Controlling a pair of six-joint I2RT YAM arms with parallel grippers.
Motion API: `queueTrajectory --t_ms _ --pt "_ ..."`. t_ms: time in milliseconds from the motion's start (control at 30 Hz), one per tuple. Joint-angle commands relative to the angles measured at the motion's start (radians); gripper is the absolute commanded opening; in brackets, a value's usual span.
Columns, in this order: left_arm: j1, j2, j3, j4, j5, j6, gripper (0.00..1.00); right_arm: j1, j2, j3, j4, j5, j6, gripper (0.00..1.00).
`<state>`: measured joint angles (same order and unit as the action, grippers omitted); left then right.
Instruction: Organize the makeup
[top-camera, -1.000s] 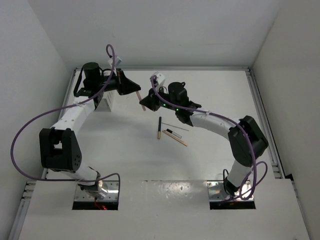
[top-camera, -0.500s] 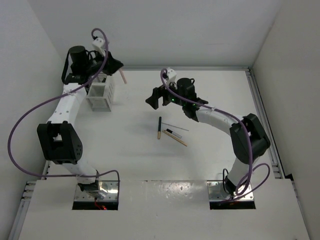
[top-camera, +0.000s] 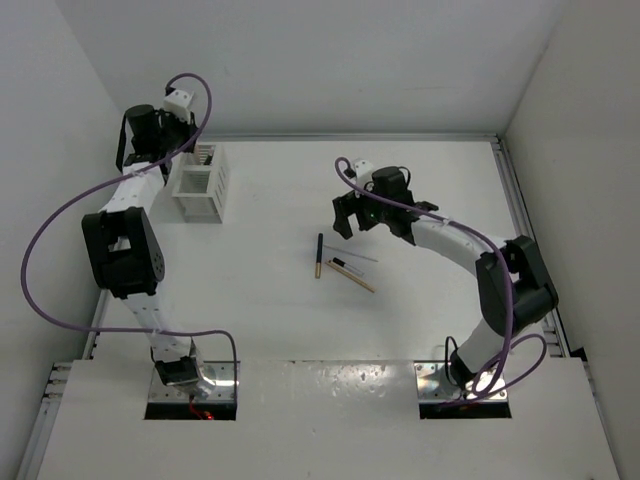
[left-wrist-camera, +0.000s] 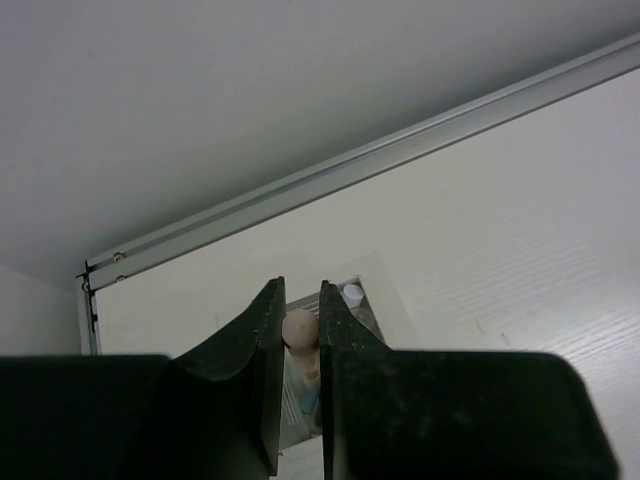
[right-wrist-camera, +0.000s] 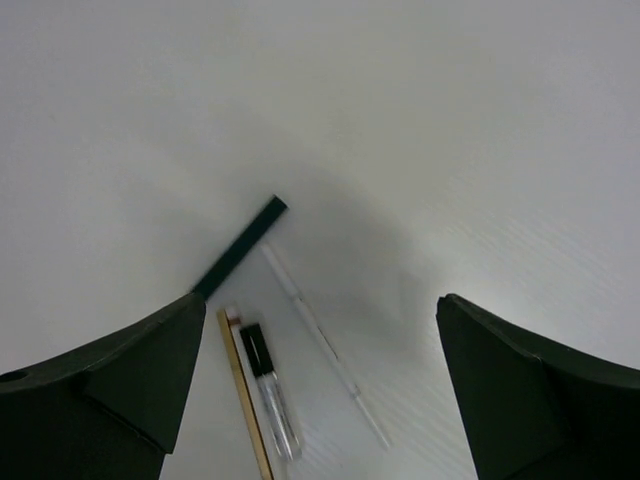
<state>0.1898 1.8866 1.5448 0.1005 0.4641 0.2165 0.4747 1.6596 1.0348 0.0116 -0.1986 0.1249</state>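
Near the middle of the table (top-camera: 250, 310) lie four loose makeup sticks: a tan pencil (top-camera: 352, 278), a black-and-white tube (top-camera: 348, 266) just beyond it, a thin grey stick (top-camera: 350, 254), and to their left a black stick with a gold tip (top-camera: 319, 255). The right gripper (right-wrist-camera: 318, 310) hangs above them, jaws wide apart and empty. Toward the far-left corner, the left gripper (left-wrist-camera: 299, 298) is clamped on a pink stick (left-wrist-camera: 299, 330) over the white slotted rack (top-camera: 200, 185).

Left arm (top-camera: 130, 195) & right arm (top-camera: 450, 240) white w/ blk joints, purple cables (top-camera: 23, 272); left claw (left-wrist-camera: 300, 292), right claw (right-wrist-camera: 322, 300) blk.
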Motion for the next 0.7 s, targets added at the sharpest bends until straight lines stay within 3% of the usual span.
queueTrajectory --t_ms 0,167,233,267,367,533,667 --pt "0.01 0.031 0.035 0.139 -0.03 0.06 0.0 -0.001 -0.029 0.025 -0.166 0.068 -0.08 0.99" --pt "0.019 0.086 0.07 0.142 -0.03 0.07 0.03 -0.001 -0.047 0.004 -0.219 0.091 -0.088 0.99" --pt "0.019 0.086 0.07 0.108 -0.012 0.092 0.26 -0.001 -0.057 -0.002 -0.234 0.106 -0.088 0.99" --pt "0.019 0.086 0.07 0.069 0.002 0.102 0.53 -0.002 -0.057 -0.002 -0.252 0.114 -0.09 0.99" --pt "0.03 0.045 0.07 0.013 0.036 0.115 0.73 -0.002 -0.067 0.001 -0.285 0.122 -0.099 0.99" --pt "0.03 -0.045 0.07 -0.045 0.022 0.124 0.76 -0.018 -0.096 0.004 -0.331 0.136 -0.099 0.99" --pt "-0.071 -0.15 0.07 -0.207 -0.077 0.243 0.74 -0.05 -0.158 -0.037 -0.375 0.157 -0.065 0.99"
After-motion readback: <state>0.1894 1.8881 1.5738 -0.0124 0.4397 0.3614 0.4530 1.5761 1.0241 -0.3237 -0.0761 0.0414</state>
